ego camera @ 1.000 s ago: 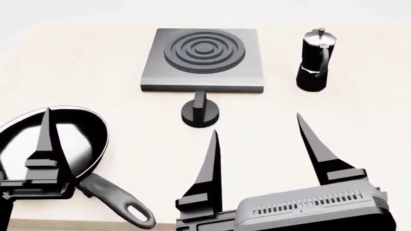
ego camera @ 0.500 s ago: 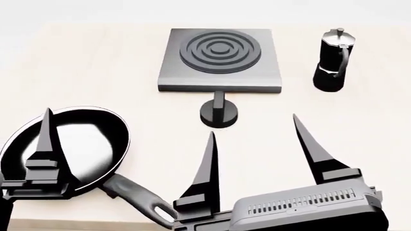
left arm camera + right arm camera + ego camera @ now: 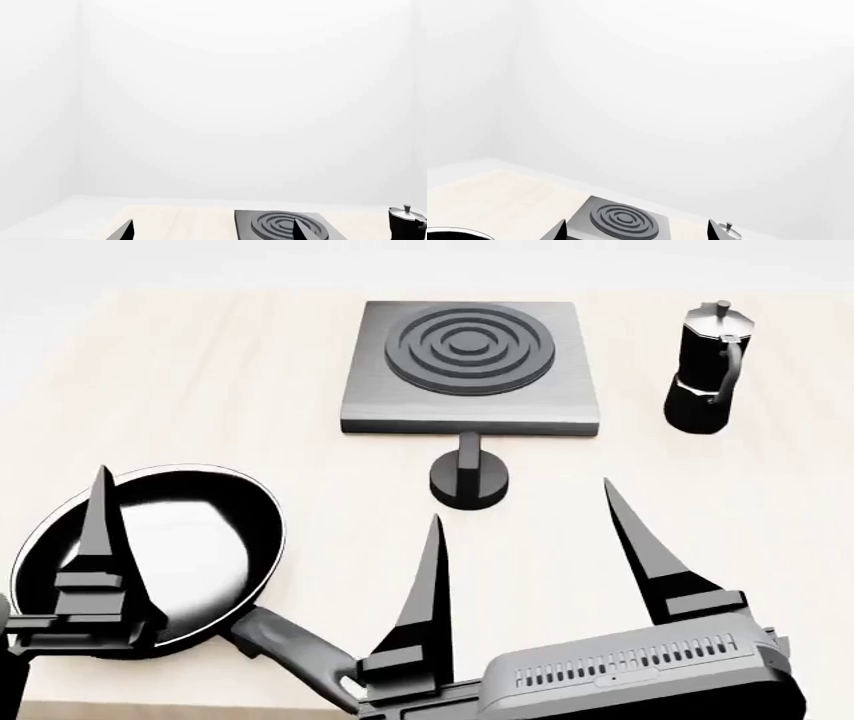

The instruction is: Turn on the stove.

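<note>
The stove (image 3: 467, 365) is a flat grey square slab with dark concentric burner rings, lying at the far middle of the table. Its small black round knob (image 3: 469, 480) stands just in front of the slab's near edge. My right gripper (image 3: 521, 502) hovers open a little nearer than the knob, with nothing between its fingers and the knob just beyond the gap. Of my left gripper only one finger (image 3: 100, 540) shows in the head view, over the frying pan. In its wrist view the left gripper (image 3: 212, 232) is open and empty, with the stove (image 3: 267, 222) ahead. The right wrist view also looks at the stove (image 3: 620, 217).
A black frying pan (image 3: 174, 540) lies at the near left, its handle (image 3: 294, 655) pointing towards my right arm. A black moka pot (image 3: 707, 370) stands to the right of the stove. The light wooden table (image 3: 240, 390) ends at a white wall.
The head view has swung left: stove, knob, moka pot and pan all sit further right in the picture, and more of the pan shows. Both grippers stay open.
</note>
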Robot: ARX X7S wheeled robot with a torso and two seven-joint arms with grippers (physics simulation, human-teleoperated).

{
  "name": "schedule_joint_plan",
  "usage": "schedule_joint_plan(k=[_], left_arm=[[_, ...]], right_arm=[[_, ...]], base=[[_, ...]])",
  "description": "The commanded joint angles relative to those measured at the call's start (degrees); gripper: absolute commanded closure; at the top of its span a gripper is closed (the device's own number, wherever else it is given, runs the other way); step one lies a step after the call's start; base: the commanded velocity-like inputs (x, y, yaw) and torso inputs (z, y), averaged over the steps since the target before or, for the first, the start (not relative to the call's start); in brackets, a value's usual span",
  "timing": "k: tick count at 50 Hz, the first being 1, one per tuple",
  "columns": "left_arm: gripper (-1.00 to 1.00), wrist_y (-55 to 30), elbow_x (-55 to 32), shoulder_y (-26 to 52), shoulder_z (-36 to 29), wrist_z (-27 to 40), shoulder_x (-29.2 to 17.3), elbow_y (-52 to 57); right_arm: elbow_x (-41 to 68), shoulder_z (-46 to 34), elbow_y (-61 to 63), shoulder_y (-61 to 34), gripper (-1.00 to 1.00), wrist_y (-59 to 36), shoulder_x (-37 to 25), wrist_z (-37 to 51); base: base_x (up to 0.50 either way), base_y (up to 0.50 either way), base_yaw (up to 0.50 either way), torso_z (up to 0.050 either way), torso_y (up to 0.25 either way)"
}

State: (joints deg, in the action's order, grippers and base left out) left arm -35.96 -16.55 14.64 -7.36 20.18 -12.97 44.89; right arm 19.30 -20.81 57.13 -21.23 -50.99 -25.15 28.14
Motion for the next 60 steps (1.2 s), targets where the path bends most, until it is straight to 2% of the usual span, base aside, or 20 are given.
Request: schedule_joint_plan(k=[1, 60], left_arm=[[-1.00, 0.0, -0.4, 0.1, -0.2, 0.3, -0.3, -0.1], [-1.00, 0.8, -1.5, 0.4, -1.3, 2.0, -1.5, -0.7]], right_arm=[[0.8, 0.2, -0.3, 0.0, -1.00, 0.7, -0.3, 0.5], [4.6, -0.9, -0.8, -0.9, -1.00, 2.6, -2.7, 3.8]], base=[[0.17, 0.00, 0.00, 0.000, 0.000], [0.20, 0.00, 0.00, 0.000, 0.000]])
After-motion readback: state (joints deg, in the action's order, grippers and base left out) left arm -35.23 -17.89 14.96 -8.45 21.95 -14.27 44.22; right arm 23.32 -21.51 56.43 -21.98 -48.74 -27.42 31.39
